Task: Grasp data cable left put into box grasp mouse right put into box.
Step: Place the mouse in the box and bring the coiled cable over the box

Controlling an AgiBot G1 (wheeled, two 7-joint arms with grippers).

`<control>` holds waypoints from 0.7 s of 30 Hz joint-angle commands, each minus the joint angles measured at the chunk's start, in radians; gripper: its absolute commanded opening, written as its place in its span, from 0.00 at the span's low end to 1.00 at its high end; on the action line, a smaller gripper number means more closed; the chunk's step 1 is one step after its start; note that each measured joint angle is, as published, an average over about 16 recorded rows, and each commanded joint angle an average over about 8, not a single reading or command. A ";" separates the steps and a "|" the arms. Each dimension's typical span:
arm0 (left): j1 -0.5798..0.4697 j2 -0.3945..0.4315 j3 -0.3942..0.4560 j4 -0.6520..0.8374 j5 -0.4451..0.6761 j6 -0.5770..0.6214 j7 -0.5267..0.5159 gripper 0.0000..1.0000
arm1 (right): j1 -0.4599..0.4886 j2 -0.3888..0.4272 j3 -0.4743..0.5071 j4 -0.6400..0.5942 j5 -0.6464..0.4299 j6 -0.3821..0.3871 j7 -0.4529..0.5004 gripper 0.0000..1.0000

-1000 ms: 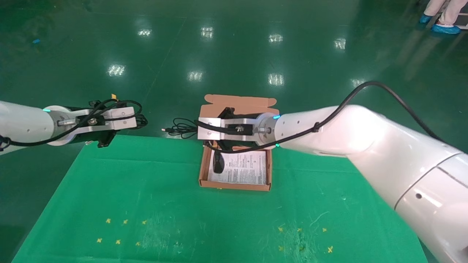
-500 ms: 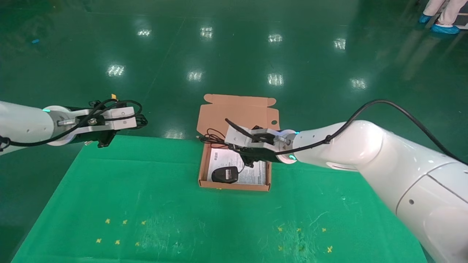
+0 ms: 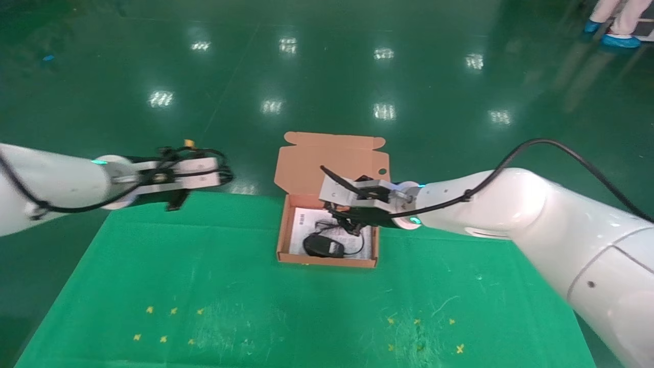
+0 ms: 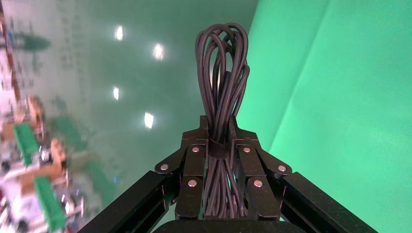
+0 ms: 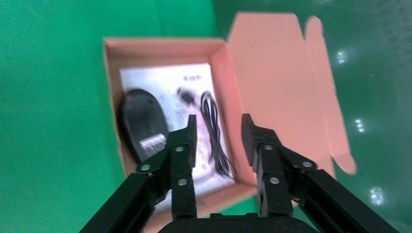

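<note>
The box (image 3: 327, 261) stands open at the table's far middle, its lid (image 3: 332, 153) folded back. The black mouse (image 3: 323, 247) lies inside on the white sheet, its thin cord (image 3: 357, 245) loosely coiled beside it. My right gripper (image 3: 350, 223) hovers open and empty just above the box's right side. In the right wrist view the open gripper (image 5: 218, 128) is above the mouse (image 5: 138, 119), the cord (image 5: 214, 136) and the box wall (image 5: 160, 43). My left gripper (image 3: 217, 176) is shut on the looped data cable (image 3: 228, 178), in the air left of the box. The left wrist view shows the gripper (image 4: 219, 131) clamping the bundle (image 4: 221, 73).
A green cloth (image 3: 204, 286) covers the table, with yellow cross marks (image 3: 163, 322) near the front on the left and right. The table's far edge runs just behind the box, with shiny green floor beyond. A person's feet (image 3: 615, 30) show at the far right.
My right gripper has let go of the mouse's cord, which now lies in the box with the mouse, and has moved lower over the box. My left arm has moved right with the cable.
</note>
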 commanded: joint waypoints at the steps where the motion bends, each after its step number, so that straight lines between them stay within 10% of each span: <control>1: 0.006 0.013 0.003 0.001 -0.007 -0.009 0.005 0.00 | -0.001 0.005 -0.004 0.012 0.000 0.000 0.006 1.00; 21: 0.077 0.361 0.100 0.424 -0.269 -0.460 0.363 0.00 | 0.112 0.505 -0.048 0.492 -0.149 -0.005 0.211 1.00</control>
